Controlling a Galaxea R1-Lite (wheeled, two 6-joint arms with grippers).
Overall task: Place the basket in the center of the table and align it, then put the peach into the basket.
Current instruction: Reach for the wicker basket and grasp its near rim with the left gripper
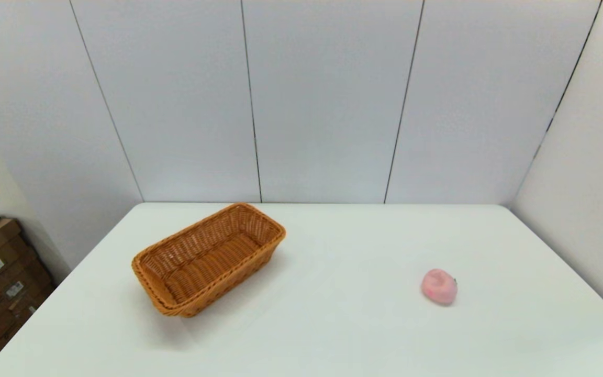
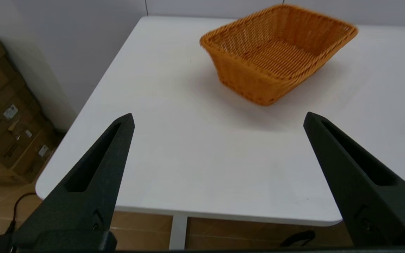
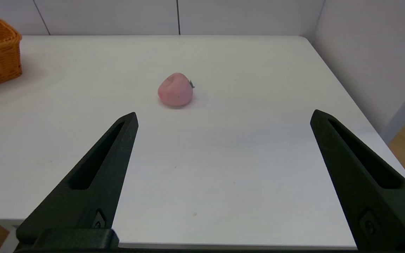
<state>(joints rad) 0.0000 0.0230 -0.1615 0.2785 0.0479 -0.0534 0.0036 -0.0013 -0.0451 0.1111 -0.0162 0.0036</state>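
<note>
Left gripper [image 2: 218, 119]: fingers wide apart, holding nothing, at the table [image 1: 333, 324] edge; out of the head view. Right gripper [image 3: 223, 117]: likewise wide, holding nothing, unseen from the head.

Basket [image 1: 208, 259]: one, skewed, left of table centre, ahead of left gripper; cut off in right wrist view.

Peach [image 1: 439, 286]: one, on the table right of basket, well apart, ahead of right gripper.

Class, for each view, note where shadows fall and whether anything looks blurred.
Head view: the basket casts a soft shadow toward the near side; the peach barely shadows the table. Left wrist view: the basket's edges look slightly smeared. Right wrist view: a faint shadow under the peach.
</note>
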